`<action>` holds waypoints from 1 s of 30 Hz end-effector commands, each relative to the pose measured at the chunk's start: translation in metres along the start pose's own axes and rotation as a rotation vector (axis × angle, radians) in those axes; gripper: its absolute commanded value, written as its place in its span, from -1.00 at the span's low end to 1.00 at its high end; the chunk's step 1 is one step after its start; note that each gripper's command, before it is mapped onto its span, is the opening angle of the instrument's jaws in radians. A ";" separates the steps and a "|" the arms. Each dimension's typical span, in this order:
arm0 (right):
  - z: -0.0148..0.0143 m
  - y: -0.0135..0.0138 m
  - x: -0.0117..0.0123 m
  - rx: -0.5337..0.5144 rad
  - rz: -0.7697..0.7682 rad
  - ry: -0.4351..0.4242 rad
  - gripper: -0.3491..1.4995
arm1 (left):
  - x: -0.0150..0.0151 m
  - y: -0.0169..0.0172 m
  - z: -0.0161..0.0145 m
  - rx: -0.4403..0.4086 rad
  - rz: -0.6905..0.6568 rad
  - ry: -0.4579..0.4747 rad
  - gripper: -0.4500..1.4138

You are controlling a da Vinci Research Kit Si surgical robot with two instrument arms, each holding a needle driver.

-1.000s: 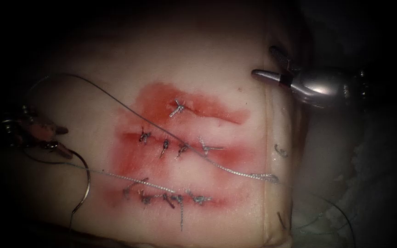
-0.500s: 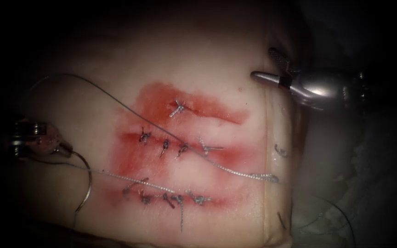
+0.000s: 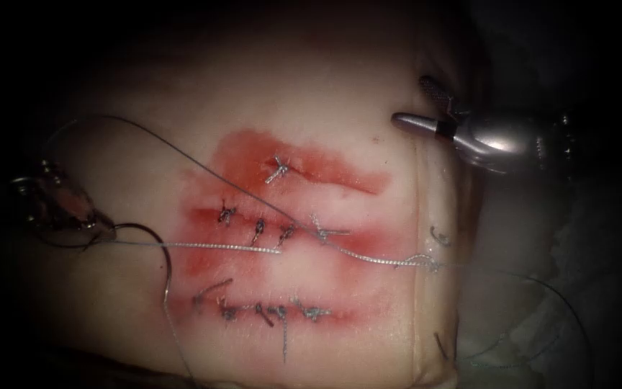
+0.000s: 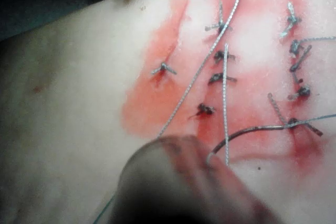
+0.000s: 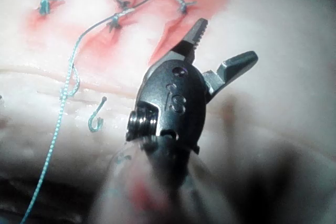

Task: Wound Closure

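Observation:
The tissue (image 3: 325,94) carries three stitched cuts in red fluid. Left of the cuts, my left tool (image 3: 106,234) has its jaws shut on the curved needle (image 3: 165,263) near one end. The needle is out of the tissue and arcs down to the right. A braided thread (image 3: 217,246) runs from the jaws to a free end between the middle and lower rows. The left wrist view shows the needle (image 4: 252,129) and that thread (image 4: 226,103) beside the blurred tool (image 4: 210,156). My right tool (image 3: 412,101) hovers open and holds nothing above the tissue's right edge, its jaws (image 5: 228,39) spread.
Knotted stitches (image 3: 257,230) line the middle cut, with more (image 3: 282,313) on the lower cut and one (image 3: 276,169) on the upper. A second thread (image 3: 376,256) runs right to the tissue's edge. A cut thread end (image 5: 96,119) lies on the side wall.
The left jaws closed on the needle's end and carried it up and right. The braided thread rose from over the lower row to between the rows. The right tool stayed put.

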 end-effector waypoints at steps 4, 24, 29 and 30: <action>0.0009 0.0004 -0.0007 0.001 0.014 0.000 0.74 | -0.0012 0.0004 0.0003 -0.064 -0.314 -0.037 -1.00; 0.0024 0.0093 -0.0063 -0.262 0.199 -0.085 0.60 | -0.0078 -0.0075 -0.0032 1.268 -0.643 -0.109 -1.00; 0.0026 0.0081 -0.0052 -0.208 0.195 -0.089 0.60 | -0.0081 -0.0075 -0.0041 1.427 -0.670 -0.163 -1.00; 0.0026 0.0079 -0.0047 -0.208 0.191 -0.090 0.56 | -0.0082 -0.0075 -0.0042 1.435 -0.675 -0.167 -1.00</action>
